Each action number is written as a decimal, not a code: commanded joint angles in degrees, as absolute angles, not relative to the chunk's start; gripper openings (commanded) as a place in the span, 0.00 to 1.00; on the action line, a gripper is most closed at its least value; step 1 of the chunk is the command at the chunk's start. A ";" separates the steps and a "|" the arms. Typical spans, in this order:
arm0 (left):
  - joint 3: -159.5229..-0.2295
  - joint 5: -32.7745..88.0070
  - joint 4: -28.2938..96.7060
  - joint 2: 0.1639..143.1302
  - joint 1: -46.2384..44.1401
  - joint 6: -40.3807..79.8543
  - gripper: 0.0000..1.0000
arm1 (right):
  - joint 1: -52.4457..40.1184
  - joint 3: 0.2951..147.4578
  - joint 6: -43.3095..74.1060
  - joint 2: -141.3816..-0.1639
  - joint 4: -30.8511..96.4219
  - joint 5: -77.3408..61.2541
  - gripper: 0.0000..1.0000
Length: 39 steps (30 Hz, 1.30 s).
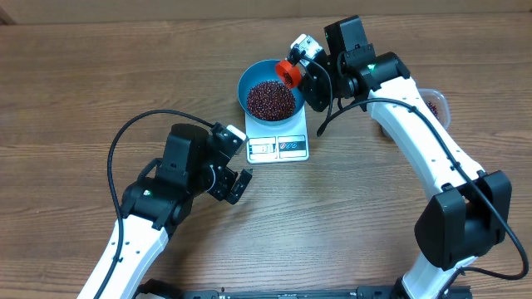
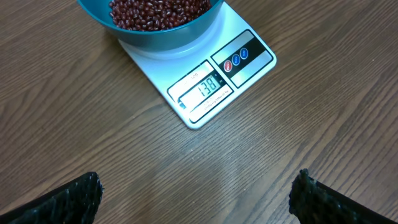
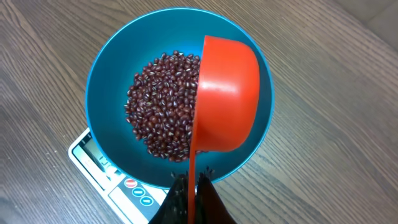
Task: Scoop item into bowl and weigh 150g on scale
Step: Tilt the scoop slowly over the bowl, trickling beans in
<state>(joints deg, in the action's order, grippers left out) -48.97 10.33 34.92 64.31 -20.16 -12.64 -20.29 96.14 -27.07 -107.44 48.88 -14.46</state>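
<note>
The red-brown beans [image 3: 163, 106] are lying heaped in the middle of the blue bowl [image 3: 102, 87], which is sitting on the white kitchen scale [image 2: 205, 87] at the upper centre of the overhead frame, its display showing 138. The orange-red scoop [image 3: 227, 93] is hanging tipped on its side just above the heap's right edge, inside the bowl's rim, with the fully closed right gripper [image 3: 191, 196] pinching its thin handle. The left gripper [image 2: 196, 199] is hovering with jaws spread wide, holding nothing, over the wooden table [image 2: 93, 124] just below and left of the scale.
</note>
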 commanded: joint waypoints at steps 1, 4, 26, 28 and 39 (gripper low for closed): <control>-48.49 10.98 34.92 64.62 -20.27 -13.96 0.99 | -20.62 98.02 -25.74 -107.37 48.66 -15.29 0.04; -48.49 10.98 34.92 64.62 -20.27 -13.96 1.00 | -20.62 98.02 -25.74 -107.37 48.66 -15.31 0.04; -48.49 10.98 34.92 64.62 -20.27 -13.96 1.00 | -21.06 98.02 -25.61 -107.37 48.25 -13.41 0.04; -48.49 10.98 34.94 64.62 -20.27 -13.96 1.00 | -21.93 98.02 -25.69 -107.37 48.05 -10.96 0.04; -48.49 10.98 34.92 64.62 -20.27 -13.96 1.00 | -24.43 98.02 -25.78 -107.37 48.05 -5.21 0.04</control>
<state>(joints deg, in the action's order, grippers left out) -48.97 10.33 34.92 64.31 -20.16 -12.64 -24.77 96.14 -26.11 -107.44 48.45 -6.81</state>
